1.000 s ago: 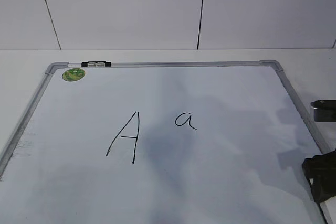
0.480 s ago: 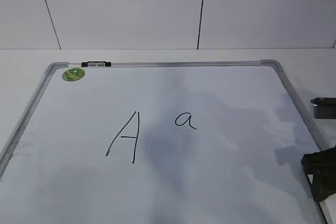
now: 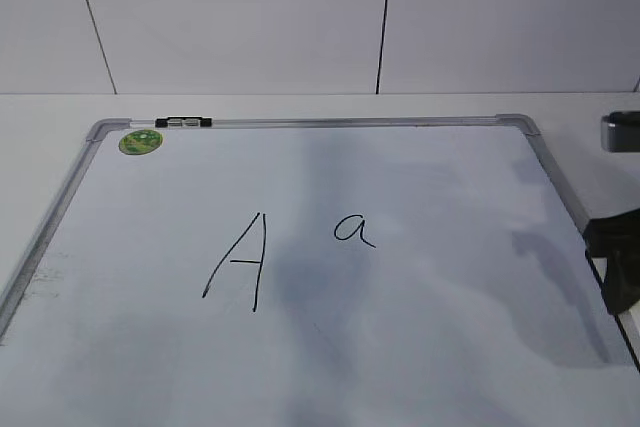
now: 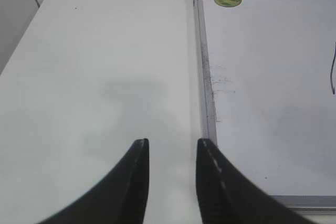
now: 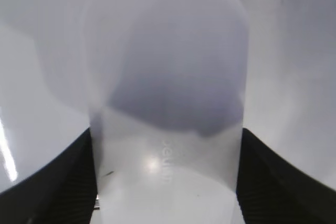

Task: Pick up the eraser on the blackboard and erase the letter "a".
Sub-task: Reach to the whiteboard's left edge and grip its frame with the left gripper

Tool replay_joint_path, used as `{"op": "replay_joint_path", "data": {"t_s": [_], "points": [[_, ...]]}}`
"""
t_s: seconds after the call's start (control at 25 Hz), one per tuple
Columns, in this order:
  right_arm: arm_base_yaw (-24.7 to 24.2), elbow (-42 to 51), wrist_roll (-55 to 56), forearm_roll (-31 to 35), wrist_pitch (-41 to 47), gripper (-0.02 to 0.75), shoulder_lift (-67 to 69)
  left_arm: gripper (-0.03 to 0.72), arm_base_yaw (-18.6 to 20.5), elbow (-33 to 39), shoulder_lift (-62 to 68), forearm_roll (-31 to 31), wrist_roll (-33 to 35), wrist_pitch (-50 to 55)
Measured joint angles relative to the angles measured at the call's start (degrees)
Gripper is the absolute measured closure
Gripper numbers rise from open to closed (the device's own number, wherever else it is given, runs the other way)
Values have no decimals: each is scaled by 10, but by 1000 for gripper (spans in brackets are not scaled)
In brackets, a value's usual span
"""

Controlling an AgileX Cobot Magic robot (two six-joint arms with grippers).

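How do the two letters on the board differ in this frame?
The capital "A" is far taller than the letter "a" and built of straight slanted strokes; the "a" is a rounded loop with a short tail. The "A" sits left of centre on the blackboard, the "a" to its right and higher. Both are thin black marker, and both are intact, unerased.

Glossy white plastic eraser; smooth blackboard with brushed-metal frame.
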Motion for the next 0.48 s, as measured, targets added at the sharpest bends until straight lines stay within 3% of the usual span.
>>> {"op": "replay_joint_path", "data": {"t_s": [0.48], "points": [[45, -123, -10, -2, 42, 186, 16, 454, 0, 0, 0, 0, 0, 0]]}}
